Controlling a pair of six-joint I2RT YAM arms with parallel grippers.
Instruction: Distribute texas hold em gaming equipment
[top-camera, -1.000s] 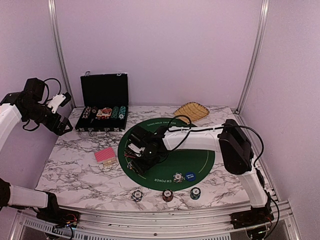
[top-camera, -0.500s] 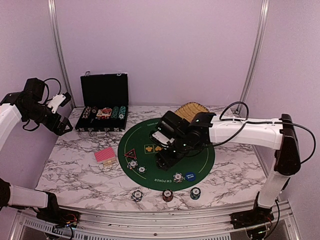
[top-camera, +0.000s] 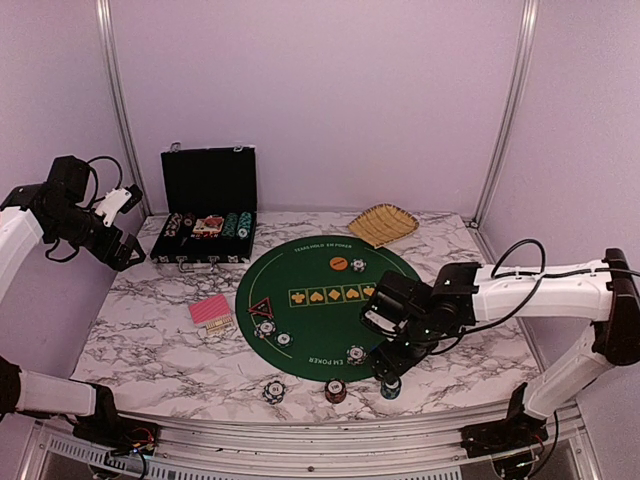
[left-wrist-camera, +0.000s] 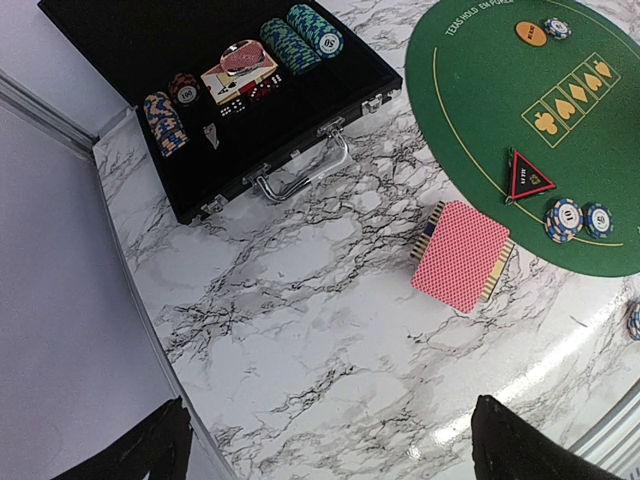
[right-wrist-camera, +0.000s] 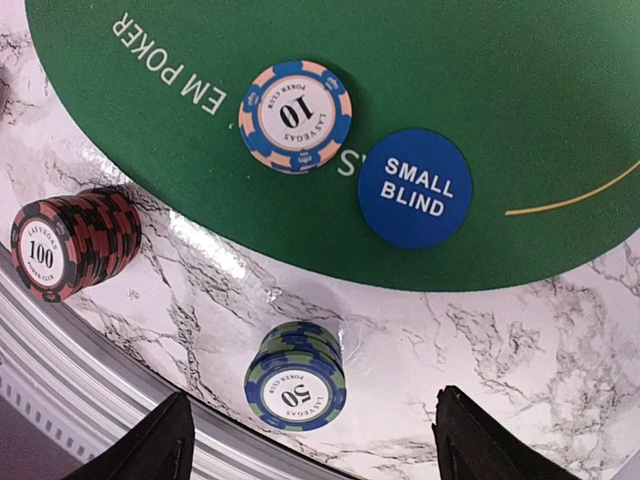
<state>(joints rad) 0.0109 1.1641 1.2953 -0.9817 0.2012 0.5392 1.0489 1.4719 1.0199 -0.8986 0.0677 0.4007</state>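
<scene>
My right gripper (right-wrist-camera: 310, 420) hangs with jaws spread, seemingly not touching the 50 chip stack (right-wrist-camera: 296, 376) at the table's (right-wrist-camera: 520, 340) near edge; my left gripper (left-wrist-camera: 330, 425) gapes.

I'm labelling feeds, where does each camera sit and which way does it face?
Top external: above, behind bases, facing white marble table; left arm, right arm.
Left wrist: high left, down on open black chip case; own fingertips.
Right wrist: low, down on blue round Small Blind button; own fingertips.
All share round green felt mat.
</scene>
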